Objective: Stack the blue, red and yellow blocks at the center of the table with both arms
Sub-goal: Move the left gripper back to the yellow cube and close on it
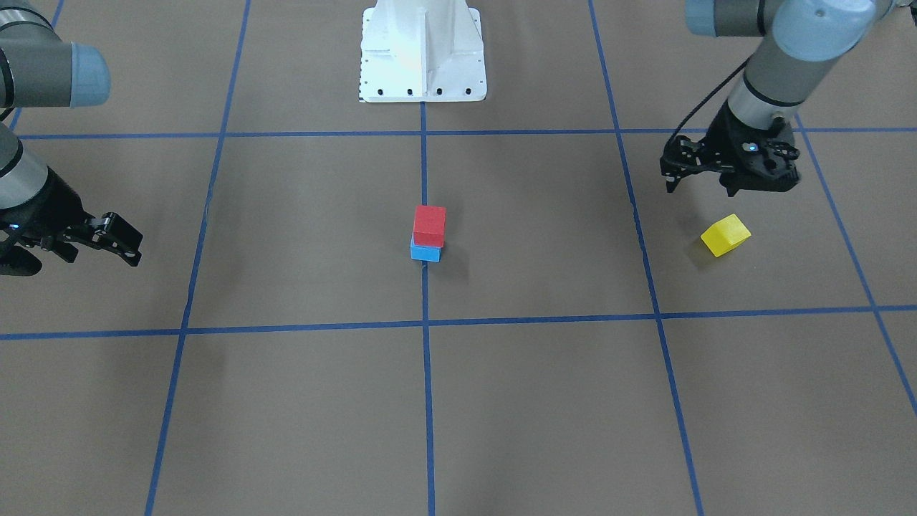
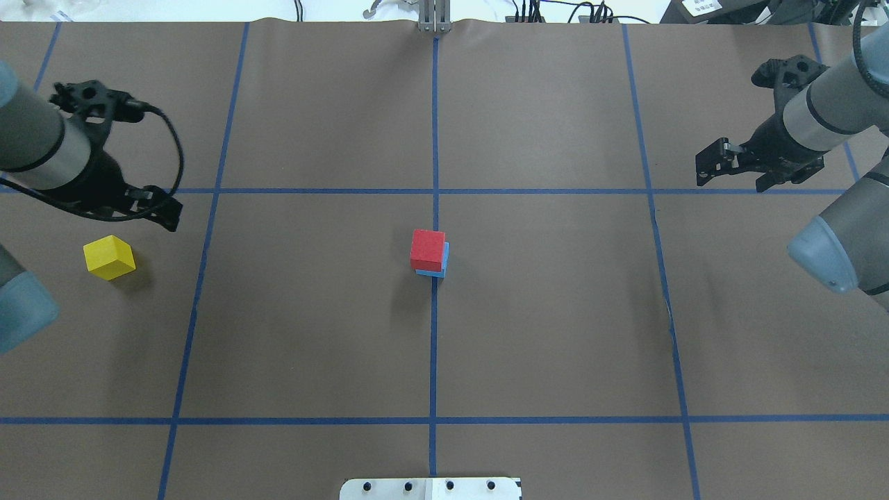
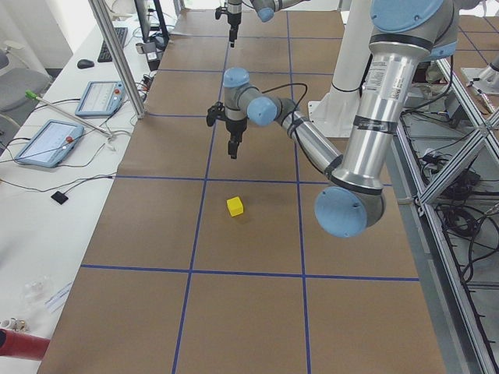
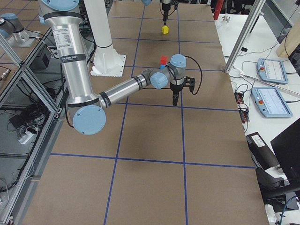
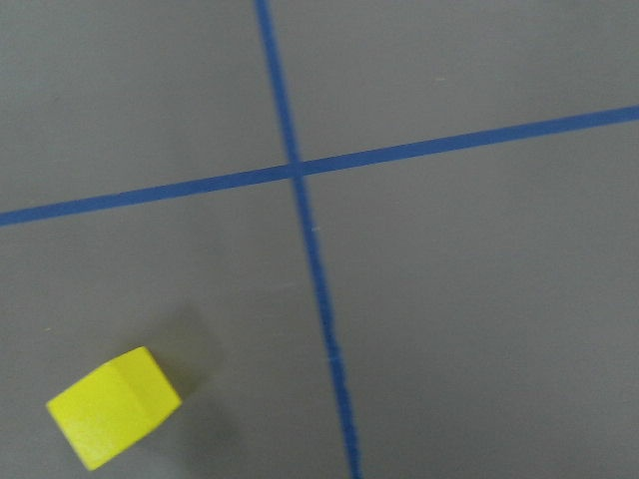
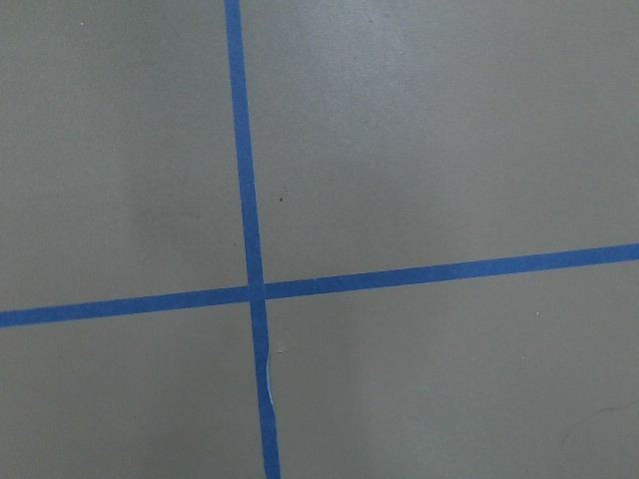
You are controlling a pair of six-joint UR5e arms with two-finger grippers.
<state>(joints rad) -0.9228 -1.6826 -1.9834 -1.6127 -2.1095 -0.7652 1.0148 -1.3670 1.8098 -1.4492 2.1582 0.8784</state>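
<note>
At the table's center the red block (image 1: pixel 429 224) (image 2: pixel 427 248) rests on the blue block (image 1: pixel 425 252) (image 2: pixel 442 269), slightly offset. Off to my left the yellow block (image 1: pixel 725 234) (image 2: pixel 109 257) (image 5: pixel 112 407) lies alone on the table (image 2: pixel 312 312), turned at an angle. My left gripper (image 1: pixel 701 188) (image 2: pixel 149 208) hovers open and empty just beyond that block, apart from it. Far on the other side, my right gripper (image 1: pixel 75 259) (image 2: pixel 733 182) hangs open and empty over a tape crossing. Neither wrist view shows its own fingers.
The white pedestal base (image 1: pixel 423 54) (image 2: pixel 430 488) stands at the robot's edge of the table. Blue tape lines (image 2: pixel 434 347) mark the brown surface into squares. Tablets (image 3: pixel 47 140) and cables lie on a white bench beyond the table's far edge.
</note>
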